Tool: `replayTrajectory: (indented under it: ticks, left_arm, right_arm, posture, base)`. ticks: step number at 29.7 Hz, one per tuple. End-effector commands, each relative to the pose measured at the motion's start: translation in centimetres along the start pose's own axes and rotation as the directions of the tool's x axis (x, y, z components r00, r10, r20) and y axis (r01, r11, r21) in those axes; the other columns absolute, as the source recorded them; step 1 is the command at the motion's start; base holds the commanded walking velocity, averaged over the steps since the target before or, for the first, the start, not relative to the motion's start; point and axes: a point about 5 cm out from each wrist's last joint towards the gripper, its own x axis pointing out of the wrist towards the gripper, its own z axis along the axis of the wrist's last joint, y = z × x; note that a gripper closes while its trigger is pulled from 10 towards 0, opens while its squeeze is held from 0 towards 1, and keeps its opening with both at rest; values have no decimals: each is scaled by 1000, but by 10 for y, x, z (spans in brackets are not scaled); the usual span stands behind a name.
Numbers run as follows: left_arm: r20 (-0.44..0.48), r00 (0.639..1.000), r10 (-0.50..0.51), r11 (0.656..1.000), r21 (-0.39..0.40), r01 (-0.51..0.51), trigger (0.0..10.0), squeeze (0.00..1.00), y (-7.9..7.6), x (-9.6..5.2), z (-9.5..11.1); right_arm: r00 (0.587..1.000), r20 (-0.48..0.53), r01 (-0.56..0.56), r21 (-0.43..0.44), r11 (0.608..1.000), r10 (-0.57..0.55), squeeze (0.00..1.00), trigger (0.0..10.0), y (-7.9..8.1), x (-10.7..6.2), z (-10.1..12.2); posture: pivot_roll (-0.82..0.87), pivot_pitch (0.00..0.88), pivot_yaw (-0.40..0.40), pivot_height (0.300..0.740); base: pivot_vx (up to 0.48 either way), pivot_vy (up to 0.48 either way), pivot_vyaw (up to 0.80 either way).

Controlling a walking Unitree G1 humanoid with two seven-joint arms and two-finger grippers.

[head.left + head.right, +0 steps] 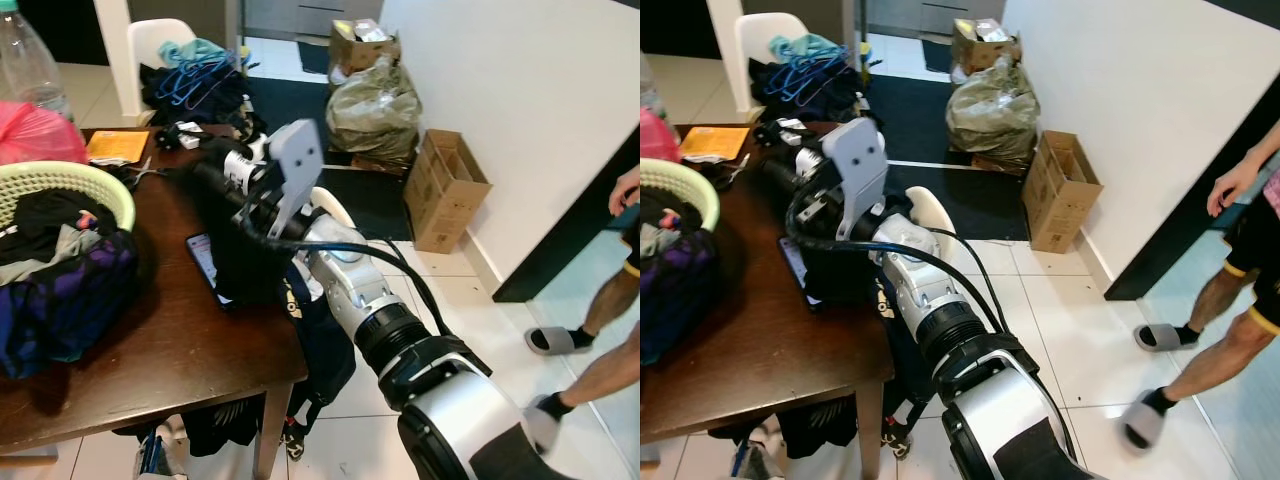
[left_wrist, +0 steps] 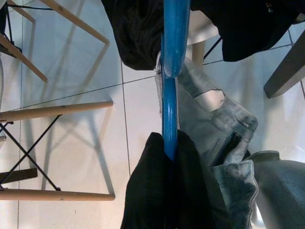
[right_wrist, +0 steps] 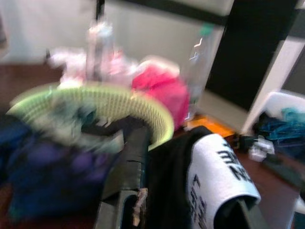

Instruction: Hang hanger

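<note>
The blue plastic hanger (image 2: 169,76) runs lengthwise straight out from the left gripper, down the middle of the left wrist view, over black cloth and pale grey jeans (image 2: 224,143) above white floor tiles; whether those fingers clamp it I cannot tell. The right gripper (image 3: 167,200) grips a black garment with black lettering on a white band (image 3: 214,176) over the dark wooden table (image 1: 180,350), beside the pale green laundry basket (image 1: 70,180), so the left arm is likely nearer the hanger.

The right wrist view is blurred. The pale green woven plastic basket (image 1: 70,180) is cut off by the frame's left edge, and the person's body (image 1: 1250,250) by the right.
</note>
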Motion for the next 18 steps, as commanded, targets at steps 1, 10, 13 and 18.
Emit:
replayTrajectory:
  ticks: [1,10,13,18]
  left_arm:
    - [-14,1000,7,1000,-4,-7,10000,0,-1,-4,-4]
    - [-14,1000,-2,1000,4,2,10000,0,0,-2,-3]
    - [-13,1000,-3,1000,6,3,10000,0,0,-1,-3]
    - [-7,1000,-10,1000,13,10,10000,0,2,1,-1]
  right_arm:
    - [1000,-24,-13,103,995,15,1000,10000,45,15,-19]
    - [1000,12,-15,108,994,14,0,10000,4,-1,-6]
    - [996,-10,-89,90,992,90,0,10000,4,-5,-8]
    - [874,-272,-435,-65,898,403,0,10000,7,-37,-30]
  posture:
    - [185,113,-82,740]
    - [165,107,-68,740]
    - [165,107,-68,740]
    - [148,104,-57,740]
  base:
    - [0,0,0]
    - [0,0,0]
    - [0,0,0]
    - [0,0,0]
